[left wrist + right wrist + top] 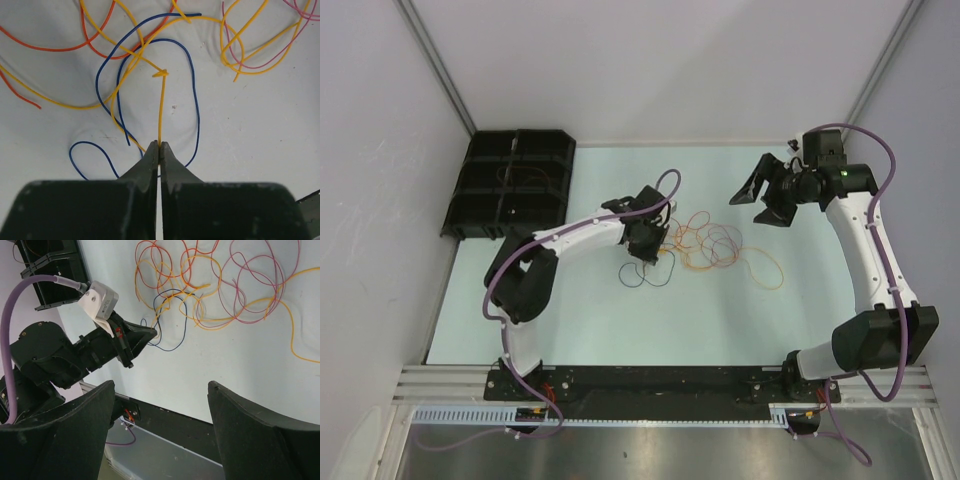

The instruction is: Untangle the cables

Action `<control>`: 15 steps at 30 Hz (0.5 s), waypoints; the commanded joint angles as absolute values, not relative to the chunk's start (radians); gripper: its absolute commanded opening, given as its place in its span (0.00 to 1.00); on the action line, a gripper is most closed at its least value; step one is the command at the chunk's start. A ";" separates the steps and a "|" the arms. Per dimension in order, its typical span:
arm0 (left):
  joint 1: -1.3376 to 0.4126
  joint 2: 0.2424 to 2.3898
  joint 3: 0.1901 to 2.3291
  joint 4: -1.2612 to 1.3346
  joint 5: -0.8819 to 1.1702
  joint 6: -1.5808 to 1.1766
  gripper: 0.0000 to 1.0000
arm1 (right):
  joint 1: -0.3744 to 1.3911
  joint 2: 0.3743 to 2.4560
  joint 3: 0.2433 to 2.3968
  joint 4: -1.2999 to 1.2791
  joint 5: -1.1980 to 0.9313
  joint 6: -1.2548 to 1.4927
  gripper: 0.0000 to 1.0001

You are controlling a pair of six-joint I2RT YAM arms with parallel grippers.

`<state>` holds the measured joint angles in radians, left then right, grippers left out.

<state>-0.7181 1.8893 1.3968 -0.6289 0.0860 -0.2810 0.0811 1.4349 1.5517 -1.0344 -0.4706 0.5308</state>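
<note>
The cables (712, 245) lie in a loose tangle on the pale table, orange, yellow, pinkish and dark blue strands crossing each other. My left gripper (160, 146) is shut on a yellow cable (161, 110), which runs straight up from the fingertips to a kink. A dark blue cable (195, 100) loops around that strand, with orange cable (50, 49) to the left and pinkish cable (280, 55) at the upper right. In the top view the left gripper (650, 243) sits at the tangle's left edge. My right gripper (760, 200) hovers open, above and to the right of the pile, nothing between its fingers (235, 415).
A black compartment tray (510, 185) stands at the table's back left corner. White walls close in the left, back and right sides. A black rail (650, 380) with the arm bases runs along the near edge.
</note>
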 commanded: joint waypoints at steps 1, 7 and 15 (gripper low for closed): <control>-0.729 1.861 1.505 -0.666 0.042 -0.279 0.00 | 0.083 1.405 1.560 -1.039 -0.469 0.531 0.79; -0.666 1.709 1.808 -0.793 -0.008 -0.414 0.00 | 0.087 1.391 1.621 -0.985 -0.535 0.551 0.80; -0.664 1.709 2.333 -0.810 0.060 -0.393 0.00 | 0.120 1.307 1.675 -0.700 -0.696 0.640 0.83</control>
